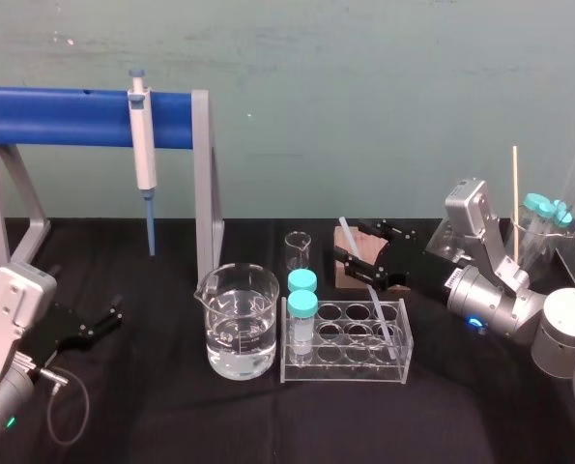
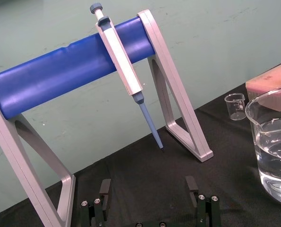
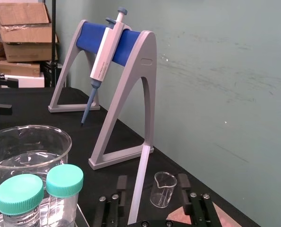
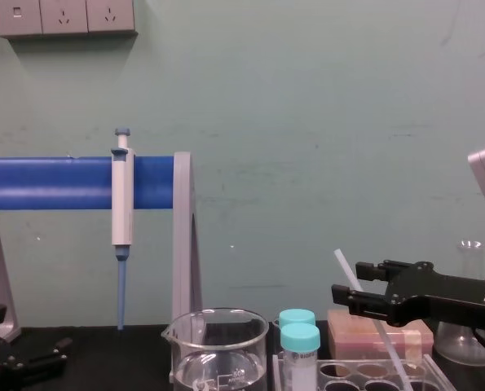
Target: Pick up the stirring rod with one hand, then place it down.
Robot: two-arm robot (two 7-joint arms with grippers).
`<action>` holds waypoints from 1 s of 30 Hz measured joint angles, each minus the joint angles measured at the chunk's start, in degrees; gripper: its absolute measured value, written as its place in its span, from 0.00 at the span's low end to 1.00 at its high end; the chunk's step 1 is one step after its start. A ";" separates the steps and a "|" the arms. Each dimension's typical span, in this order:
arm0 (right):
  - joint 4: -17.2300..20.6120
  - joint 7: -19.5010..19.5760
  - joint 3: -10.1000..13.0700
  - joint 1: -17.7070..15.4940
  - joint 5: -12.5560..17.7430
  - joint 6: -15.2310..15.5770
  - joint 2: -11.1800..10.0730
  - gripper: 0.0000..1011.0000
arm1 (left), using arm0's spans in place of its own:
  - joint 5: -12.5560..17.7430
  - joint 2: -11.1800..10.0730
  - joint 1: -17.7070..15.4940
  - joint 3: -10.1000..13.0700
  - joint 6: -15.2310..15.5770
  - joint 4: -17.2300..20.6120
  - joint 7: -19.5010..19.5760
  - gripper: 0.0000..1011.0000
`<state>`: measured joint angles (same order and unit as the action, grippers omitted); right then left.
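Even, diffuse light from above washes the green wall (image 1: 384,87) and leaves hardly any shadow on the black tablecloth (image 1: 152,416); small glints mark the glass beaker (image 1: 239,324), and a soft sheen runs along the blue bar (image 2: 60,75)

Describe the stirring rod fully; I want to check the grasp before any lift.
The stirring rod is a thin, straight, translucent white stick. It stands tilted, its lower end in the clear tube rack and its upper end leaning back toward the wall. The right gripper straddles its upper part with fingers open and no visible contact. The left gripper sits idle at the table's left.
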<state>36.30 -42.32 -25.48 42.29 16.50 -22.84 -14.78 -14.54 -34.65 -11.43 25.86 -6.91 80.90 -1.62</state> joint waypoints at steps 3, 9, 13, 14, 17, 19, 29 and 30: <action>0.02 0.02 0.00 0.00 0.00 0.01 -0.01 0.62 | 0.00 0.00 0.00 0.00 0.00 0.00 0.00 0.99; 0.04 0.05 0.00 0.00 0.00 0.03 -0.01 0.42 | 0.00 0.00 0.00 0.00 0.00 0.00 0.00 0.99; 0.04 0.08 0.00 0.00 0.00 0.04 -0.01 0.30 | 0.00 0.00 0.00 0.00 0.00 0.00 0.00 0.99; 0.04 0.08 0.00 0.00 0.00 0.05 -0.01 0.27 | 0.00 0.00 0.00 0.00 0.00 0.00 0.00 0.99; 0.04 0.08 0.00 0.00 0.00 0.05 -0.01 0.19 | 0.00 0.00 0.00 0.00 0.00 0.00 0.00 0.99; 0.04 0.08 0.00 0.00 0.00 0.05 -0.01 0.12 | 0.00 0.00 0.00 0.00 0.00 0.00 0.00 0.99; 0.04 0.08 0.00 0.00 0.00 0.05 -0.01 0.08 | 0.00 0.00 0.00 0.00 0.00 0.00 0.00 0.99; 0.04 0.08 0.00 0.00 0.00 0.05 -0.01 0.08 | 0.00 0.00 0.00 0.00 0.00 0.00 0.00 0.99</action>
<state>36.33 -42.24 -25.48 42.29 16.50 -22.79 -14.79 -14.55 -34.64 -11.43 25.86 -6.91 80.90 -1.62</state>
